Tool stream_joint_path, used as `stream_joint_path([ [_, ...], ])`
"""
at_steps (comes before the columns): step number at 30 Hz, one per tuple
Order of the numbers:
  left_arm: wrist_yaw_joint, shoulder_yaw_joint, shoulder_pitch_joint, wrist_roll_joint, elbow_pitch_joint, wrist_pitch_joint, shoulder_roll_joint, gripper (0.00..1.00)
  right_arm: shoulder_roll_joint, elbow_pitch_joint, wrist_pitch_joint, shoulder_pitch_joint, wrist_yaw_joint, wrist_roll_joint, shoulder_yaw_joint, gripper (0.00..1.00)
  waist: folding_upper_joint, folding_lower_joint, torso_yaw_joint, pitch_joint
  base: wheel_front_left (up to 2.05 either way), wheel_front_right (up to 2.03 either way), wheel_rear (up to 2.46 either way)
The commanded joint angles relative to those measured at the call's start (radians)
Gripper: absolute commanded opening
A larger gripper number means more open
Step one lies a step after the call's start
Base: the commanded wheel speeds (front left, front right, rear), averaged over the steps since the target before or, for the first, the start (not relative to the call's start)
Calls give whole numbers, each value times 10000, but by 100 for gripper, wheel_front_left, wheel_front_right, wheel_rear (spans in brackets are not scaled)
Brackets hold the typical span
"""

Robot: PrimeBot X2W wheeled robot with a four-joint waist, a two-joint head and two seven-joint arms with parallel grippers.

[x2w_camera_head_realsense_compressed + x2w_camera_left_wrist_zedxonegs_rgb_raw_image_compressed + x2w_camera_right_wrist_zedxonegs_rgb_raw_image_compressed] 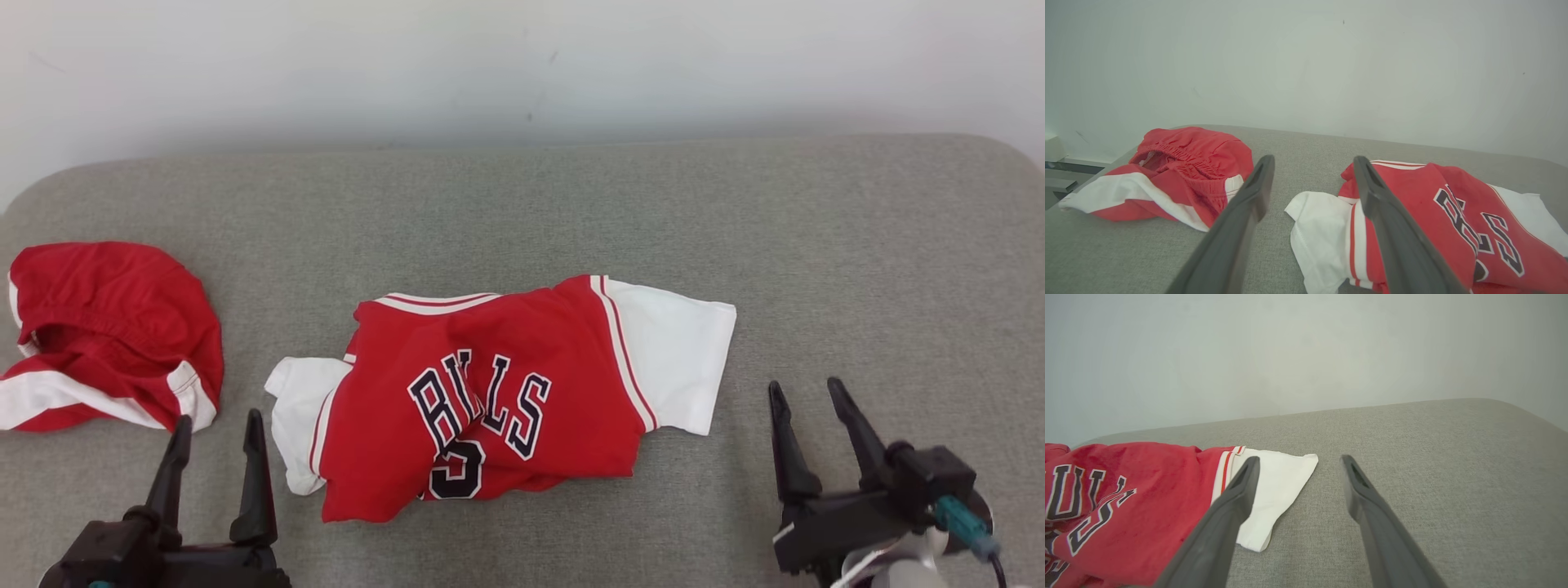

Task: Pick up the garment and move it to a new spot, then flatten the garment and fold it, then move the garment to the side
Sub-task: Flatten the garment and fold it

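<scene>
The crumpled red jersey [490, 400] is laid mid-frame on the grey cushion [816, 237]. The left gripper [219, 419], lower left, and right gripper [804, 385], lower right, are held spread apart, nothing grasped.

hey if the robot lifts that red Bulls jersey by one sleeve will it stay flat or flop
Probably flop: the red jersey already lies rumpled, lettering creased, so it looks thin and limp. Lifted by the white sleeve, the body would likely hang and bunch. Pushed, it may wrinkle rather than slide, since the grey cushion looks textured.
</scene>
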Motion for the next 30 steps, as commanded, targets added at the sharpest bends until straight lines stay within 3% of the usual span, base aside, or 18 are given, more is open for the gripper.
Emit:
stream_joint_path([
  [1, -111, 29, -196, 131, 93, -11, -56, 100, -244, 198, -3, -366, -22, -59, 138, 100, 0, 0, 137, 106, 0, 0, 0],
  [9, -382, -97, -613, 281, 341, -10, -272, 100, -1275, 1803, 214, -2522, -22, -144, 973, 100, 0, 0, 672, 558, 0, 0, 0],
  [17, -512, -347, -1064, 219, 590, -10, -444, 100, -2088, 4294, 667, -4501, -22, 212, 1495, 100, 0, 0, 1358, 1156, 0, 0, 0],
  [30, -590, -556, -1351, 102, 766, -10, -514, 100, -2291, 7068, 609, -5606, -22, 1183, 2445, 100, 0, 0, 1927, 1576, 0, 0, 0],
])
